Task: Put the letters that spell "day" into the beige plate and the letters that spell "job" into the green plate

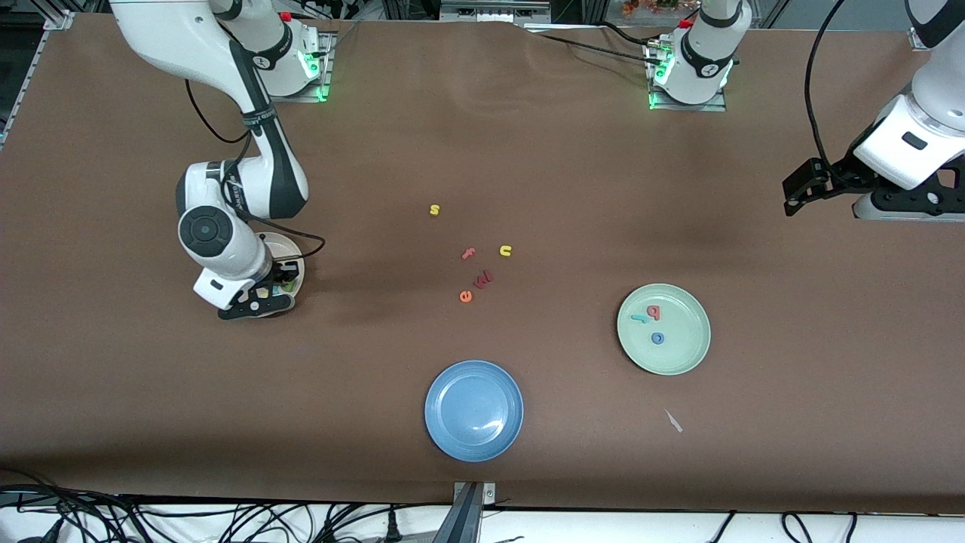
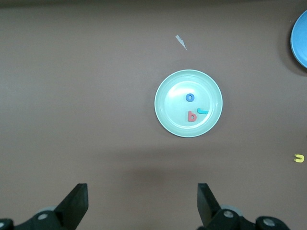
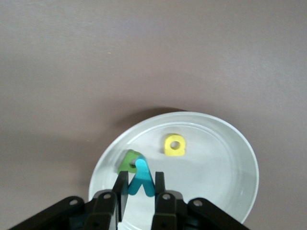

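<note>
My right gripper [image 3: 141, 178] hangs low over the beige plate [image 3: 216, 158], opening around the teal "y" [image 3: 142, 181], which stands on end between both fingers. The green "d" [image 3: 128, 161] lies in the plate against the "y", and the yellow "a" [image 3: 173, 145] lies apart from them. In the front view the right hand covers most of the beige plate [image 1: 290, 245]. The green plate [image 1: 682, 348] holds the salmon-red "b" [image 1: 653, 311], the teal "j" [image 1: 641, 318] and the blue "o" [image 1: 658, 338]. My left gripper [image 1: 803, 188] waits open and empty, high at the left arm's end of the table.
A blue plate [image 1: 473, 409] sits empty near the front camera. Loose letters lie mid-table: yellow "s" [image 1: 434, 210], yellow "u" [image 1: 506, 250], pink "t" [image 1: 469, 253], a dark red letter [image 1: 483, 280], orange "e" [image 1: 465, 296]. A pale scrap [image 1: 673, 421] lies nearer the camera than the green plate.
</note>
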`<action>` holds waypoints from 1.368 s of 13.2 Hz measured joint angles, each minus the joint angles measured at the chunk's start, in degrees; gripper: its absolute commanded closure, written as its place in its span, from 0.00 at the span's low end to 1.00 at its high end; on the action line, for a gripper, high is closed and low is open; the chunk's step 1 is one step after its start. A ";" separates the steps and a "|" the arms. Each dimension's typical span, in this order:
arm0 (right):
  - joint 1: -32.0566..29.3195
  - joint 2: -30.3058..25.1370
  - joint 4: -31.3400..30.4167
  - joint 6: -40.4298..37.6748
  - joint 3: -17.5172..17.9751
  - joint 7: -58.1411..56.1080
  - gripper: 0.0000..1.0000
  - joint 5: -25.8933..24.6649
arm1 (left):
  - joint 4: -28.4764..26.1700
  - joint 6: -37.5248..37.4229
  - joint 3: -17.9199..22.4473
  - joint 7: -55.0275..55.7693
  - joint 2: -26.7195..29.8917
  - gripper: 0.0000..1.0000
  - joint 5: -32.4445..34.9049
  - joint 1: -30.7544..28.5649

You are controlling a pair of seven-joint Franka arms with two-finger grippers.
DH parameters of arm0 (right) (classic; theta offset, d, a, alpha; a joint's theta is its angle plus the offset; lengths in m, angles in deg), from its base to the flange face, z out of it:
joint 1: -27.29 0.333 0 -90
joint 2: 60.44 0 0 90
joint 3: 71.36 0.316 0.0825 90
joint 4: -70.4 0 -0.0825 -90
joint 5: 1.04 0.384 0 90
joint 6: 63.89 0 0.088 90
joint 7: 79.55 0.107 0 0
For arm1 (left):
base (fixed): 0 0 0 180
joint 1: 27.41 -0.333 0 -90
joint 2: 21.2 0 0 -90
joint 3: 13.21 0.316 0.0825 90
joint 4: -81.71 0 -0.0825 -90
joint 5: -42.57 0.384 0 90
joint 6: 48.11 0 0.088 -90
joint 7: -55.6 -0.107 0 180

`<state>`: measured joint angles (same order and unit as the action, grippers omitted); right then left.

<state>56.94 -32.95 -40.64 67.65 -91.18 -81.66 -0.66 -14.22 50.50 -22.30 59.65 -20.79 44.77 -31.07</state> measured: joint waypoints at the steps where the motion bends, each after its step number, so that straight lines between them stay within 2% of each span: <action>1: -0.27 -0.01 0.00 -0.10 0.00 0.00 0.00 0.80 | 0.01 -0.09 -0.09 0.00 0.00 0.00 0.00 0.03; 3: -0.19 -0.10 0.63 -2.17 0.07 0.00 0.00 3.20 | 0.04 -0.25 -0.12 0.00 0.00 0.00 0.00 0.04; 7: 0.25 -0.44 6.50 -12.99 0.25 0.14 0.00 7.16 | 0.07 -0.40 -0.12 0.00 0.00 0.00 0.00 0.04; 11: 1.78 -1.02 9.88 -20.38 0.98 8.66 0.00 7.43 | 0.09 -0.47 -0.15 0.00 0.00 0.00 0.00 0.05; 14: 2.94 -1.72 13.64 -29.23 1.09 12.43 0.00 7.43 | 0.12 -0.49 -0.40 0.00 0.00 0.00 0.00 0.06; 17: 1.73 -3.91 16.55 -35.39 1.10 12.92 0.00 7.39 | 0.14 -0.53 -0.44 0.00 0.00 0.00 0.00 0.06; 18: -0.12 -5.44 16.69 -35.98 2.70 12.91 0.00 6.99 | 0.15 -0.54 -0.44 0.00 0.00 0.00 0.00 0.06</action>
<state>56.82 -38.39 -23.95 31.67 -88.49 -68.75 6.32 -14.07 49.96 -22.74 59.65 -20.79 44.77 -31.00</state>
